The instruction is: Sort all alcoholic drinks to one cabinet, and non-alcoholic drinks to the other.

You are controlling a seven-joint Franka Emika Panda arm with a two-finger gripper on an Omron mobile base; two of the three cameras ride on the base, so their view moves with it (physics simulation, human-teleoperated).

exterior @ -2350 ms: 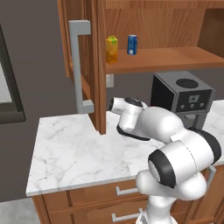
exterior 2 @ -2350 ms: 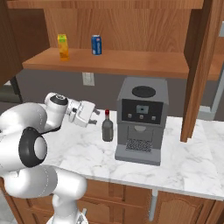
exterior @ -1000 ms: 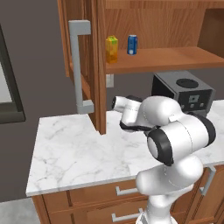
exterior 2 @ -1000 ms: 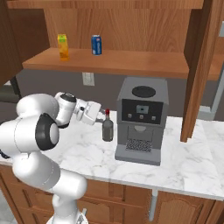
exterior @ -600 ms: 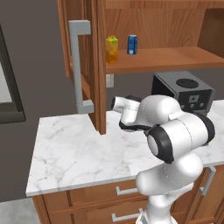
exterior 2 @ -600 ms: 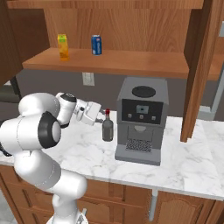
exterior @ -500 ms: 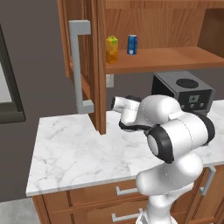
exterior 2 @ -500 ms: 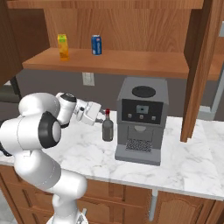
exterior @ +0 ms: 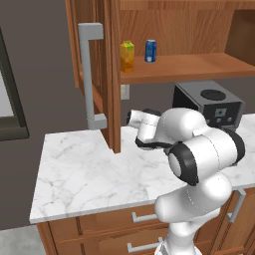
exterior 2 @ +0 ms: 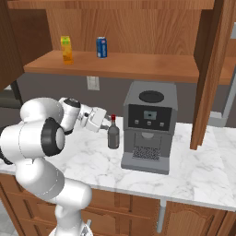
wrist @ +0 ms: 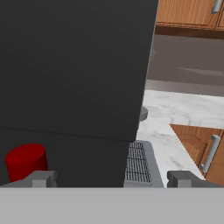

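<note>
Jaws of the gripper (exterior 2: 104, 118) are spread wide at frame centre-left, holding nothing, just beside the red cap of the grey bottle (exterior 2: 113, 136).

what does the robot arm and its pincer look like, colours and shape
The arm is glossy white, built of rounded, bulbous segments with dark grey to black rings at the joints. It narrows to a slimmer white wrist with a dark band. The pincer is a small light grey block; in the hand view its two fingertips look like short, square grey stubs. No cables or markings are visible.
</note>
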